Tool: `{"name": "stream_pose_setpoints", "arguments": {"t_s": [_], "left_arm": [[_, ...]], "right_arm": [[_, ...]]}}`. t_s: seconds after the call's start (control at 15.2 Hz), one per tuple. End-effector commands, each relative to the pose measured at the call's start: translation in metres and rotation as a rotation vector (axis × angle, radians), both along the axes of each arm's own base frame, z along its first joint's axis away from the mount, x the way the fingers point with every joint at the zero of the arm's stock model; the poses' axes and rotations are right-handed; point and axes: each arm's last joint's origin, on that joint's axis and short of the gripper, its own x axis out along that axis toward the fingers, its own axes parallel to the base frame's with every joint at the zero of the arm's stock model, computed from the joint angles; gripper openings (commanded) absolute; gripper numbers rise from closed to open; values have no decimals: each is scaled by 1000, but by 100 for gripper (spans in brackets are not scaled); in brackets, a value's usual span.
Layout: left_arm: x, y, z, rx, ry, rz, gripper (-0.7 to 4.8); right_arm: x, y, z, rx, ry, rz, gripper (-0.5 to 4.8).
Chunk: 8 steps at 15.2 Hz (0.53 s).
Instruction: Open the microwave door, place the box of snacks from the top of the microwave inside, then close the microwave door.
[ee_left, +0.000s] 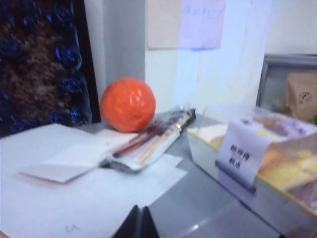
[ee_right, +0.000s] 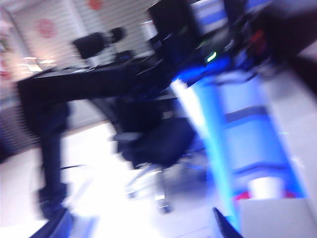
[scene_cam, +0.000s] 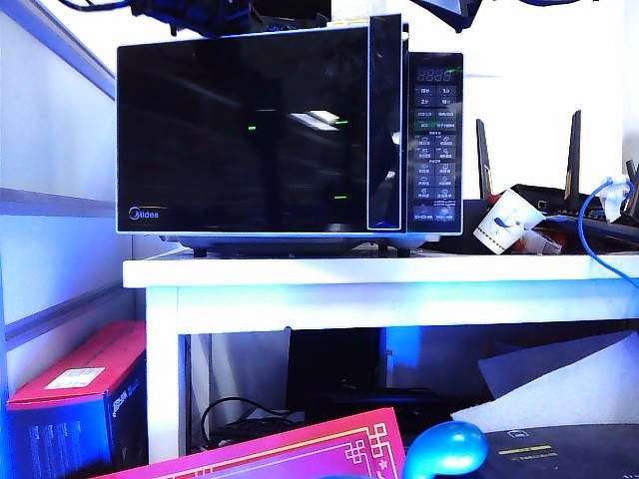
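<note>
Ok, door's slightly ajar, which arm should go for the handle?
Probably right: the handle strip sits at the right of the microwave door, and the right gripper is open. The left gripper looks shut, facing the box of snacks.

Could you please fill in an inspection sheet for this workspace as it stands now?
Surface: white table bearing the microwave.
Job's things: microwave door slightly ajar; box of snacks still outside, beside papers.
Clutter: orange ball, wrapped packet, tipped paper cup.
Pincers: left pincer shut, near the papers; right pincer open, empty, its view blurred.
Cables: blue cable right of microwave; black cable under table.
Surroundings: red box below table.
</note>
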Motion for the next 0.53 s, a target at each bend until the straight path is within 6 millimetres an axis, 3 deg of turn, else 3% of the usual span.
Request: {"name": "stream_pose_setpoints", "arguments": {"t_s": [0.07, 0.33, 0.53], "left_arm": [[-1, 1, 4, 1, -26, 2, -6], [-1, 1, 4, 11, -32, 5, -6], [-1, 1, 4, 10, -33, 4, -6]], "right_arm": [[3, -7, 11, 9, -104, -166, 368], [10, -15, 13, -2, -220, -437, 368], [17, -16, 2, -122, -262, -714, 366]]}}
